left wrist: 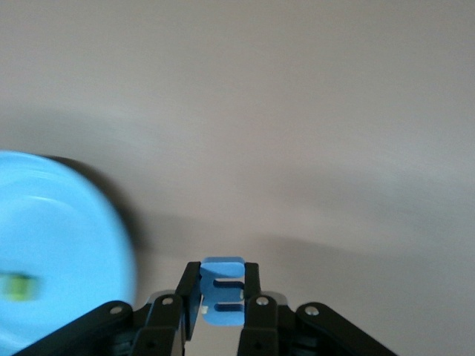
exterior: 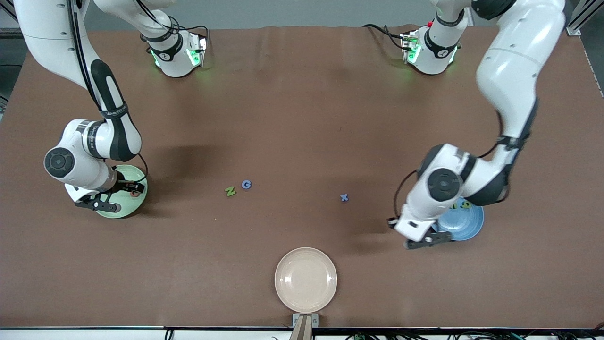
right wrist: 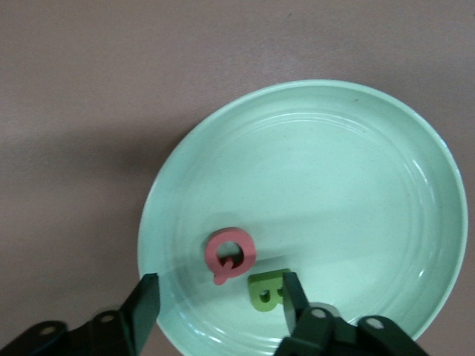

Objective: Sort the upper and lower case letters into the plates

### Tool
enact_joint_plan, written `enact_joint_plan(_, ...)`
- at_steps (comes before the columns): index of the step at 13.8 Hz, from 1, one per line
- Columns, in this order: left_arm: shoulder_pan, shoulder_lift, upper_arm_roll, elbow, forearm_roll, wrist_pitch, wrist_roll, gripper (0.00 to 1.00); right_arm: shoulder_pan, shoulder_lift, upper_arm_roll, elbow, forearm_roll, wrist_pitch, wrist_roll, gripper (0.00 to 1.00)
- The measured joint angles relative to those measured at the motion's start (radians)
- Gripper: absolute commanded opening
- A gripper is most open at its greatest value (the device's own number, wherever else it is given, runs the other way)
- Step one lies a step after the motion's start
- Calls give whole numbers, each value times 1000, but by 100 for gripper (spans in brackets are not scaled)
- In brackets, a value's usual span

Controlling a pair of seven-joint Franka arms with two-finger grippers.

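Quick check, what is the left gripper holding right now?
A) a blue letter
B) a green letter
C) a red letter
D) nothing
A: in the left wrist view the left gripper is shut on a blue letter, beside the blue plate.

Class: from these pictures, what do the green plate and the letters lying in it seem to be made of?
Pale green plate: probably glazed ceramic or hard plastic, since it is glossy with soft highlights and moulded rings. Red letter and green letter: likely foam or matte plastic, being thick, flat-cut and dull.
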Motion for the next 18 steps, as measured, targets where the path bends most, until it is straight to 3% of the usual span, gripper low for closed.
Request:
enact_joint_plan(3,120,-36,0,-42,0,-51,118,2,72,-16,7,26,56,-66,101,100)
enact_joint_plan(5,188,-34,0,-87,0,-49,155,4,162,-27,10,33,67,-78,297,100)
enact_joint_plan(8,206,-24,-2,-138,0,-47,149,10,290,-29,13,36,113,-75,610,100)
enact_joint_plan(9,201,-19,-4,-150,0,-47,140,19,322,-29,13,41,156,-72,691,100)
enact_joint_plan(10,194,-16,-5,-162,0,-46,136,39,347,-29,13,48,202,-69,757,100)
enact_joint_plan(12,182,-12,-7,-180,0,-40,127,98,379,-23,13,63,267,-58,866,100)
enact_joint_plan(16,182,-11,-15,-173,0,-26,125,100,445,40,13,76,284,39,1096,99)
enact_joint_plan(18,185,-13,-59,-140,-33,-23,108,100,482,86,13,89,284,66,1155,99)
